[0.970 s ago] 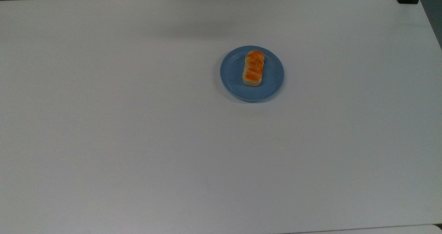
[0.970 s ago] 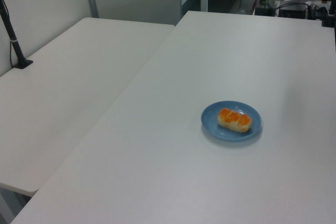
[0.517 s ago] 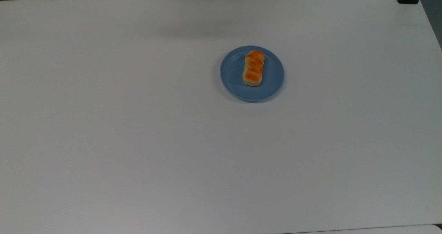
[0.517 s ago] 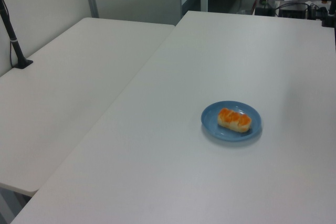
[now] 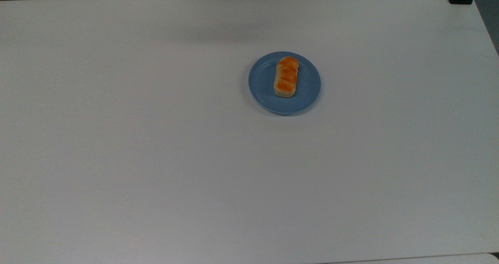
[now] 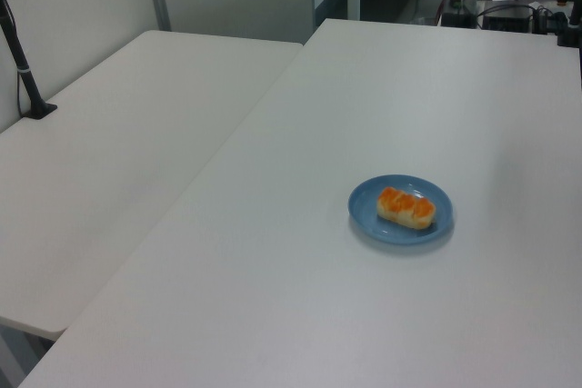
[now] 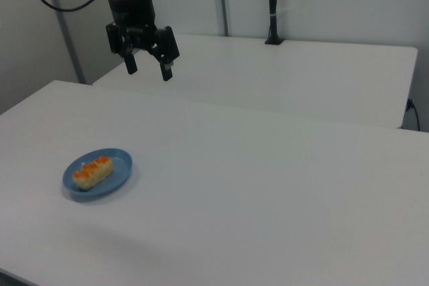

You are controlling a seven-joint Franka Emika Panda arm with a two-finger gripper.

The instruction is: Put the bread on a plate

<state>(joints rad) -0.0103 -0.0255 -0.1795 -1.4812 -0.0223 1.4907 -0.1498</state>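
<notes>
Light-blue plate (image 5: 308,96), round, matte, raised rim: sits on the white counter (image 5: 156,158), toward 1 o'clock of centre in the top view.

Bread (image 5: 286,77), one small oblong loaf, orange-brown glazed top, pale sides: lies flat inside the plate's rim, slightly toward 12 o'clock of its middle in the top view. Long axis runs 12 to 6 o'clock in the top view, near 2 to 8 o'clock in the right view.

Gripper (image 7: 148,68), two black fingers (image 7: 165,72) pointing down, parted with a plain gap, nothing between them: hangs well above the counter in the right view. Bread lies toward 7 o'clock of it, well apart.

Status, by judgement: bread already rests on the plate, so the task looks complete; no further grasp appears needed, only keeping the arm away from the plate.
</notes>
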